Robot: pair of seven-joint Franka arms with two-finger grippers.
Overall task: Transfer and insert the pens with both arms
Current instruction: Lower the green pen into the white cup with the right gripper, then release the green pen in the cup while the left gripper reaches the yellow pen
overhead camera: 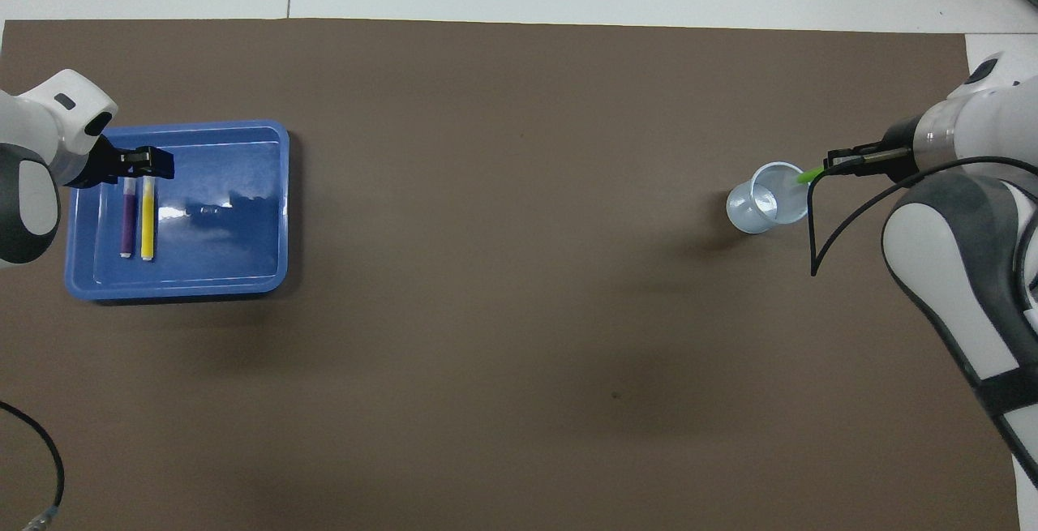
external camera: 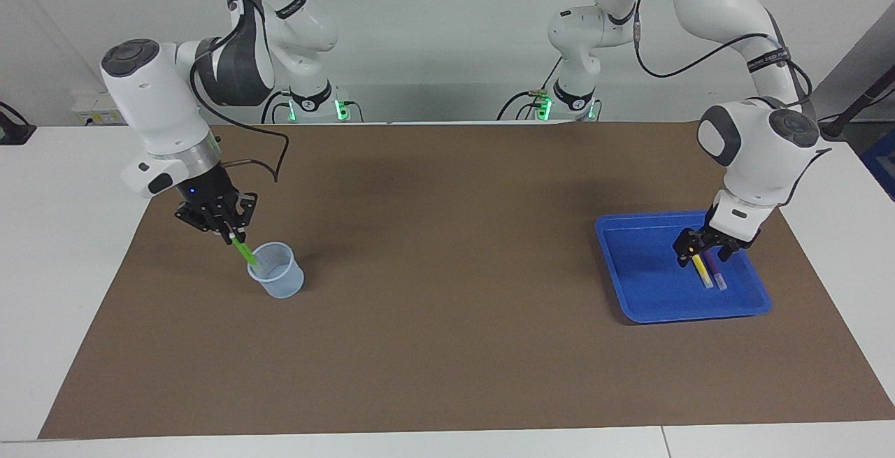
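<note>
Right gripper: closed on the upper end of the green pen, which is held tilted, its lower end dipped inside the rim of the cup; the gripper is carried just above the cup's edge on the side toward the right arm's end of the table.
Green pen: only a short green stretch is seen between the fingertips and the cup's rim; in the overhead view it is seen as a small green stub at the cup's edge.
Cup: a translucent pale measuring cup, stood upright on the brown mat directly below the right gripper.
Left gripper: held above the blue tray over the upper ends of the yellow and purple pens; the fingers are seen parted, and whether either pen is touched cannot be told.
Yellow pen: laid flat in the tray, its pale end under the left gripper, pointed away from the robots.
Purple pen: laid just beside the yellow pen and parallel to it, toward the left arm's end of the table.
Blue tray: rested on the mat beneath the left gripper.
Brown mat: spread over the white table, under the cup and the tray, which are set well apart.
</note>
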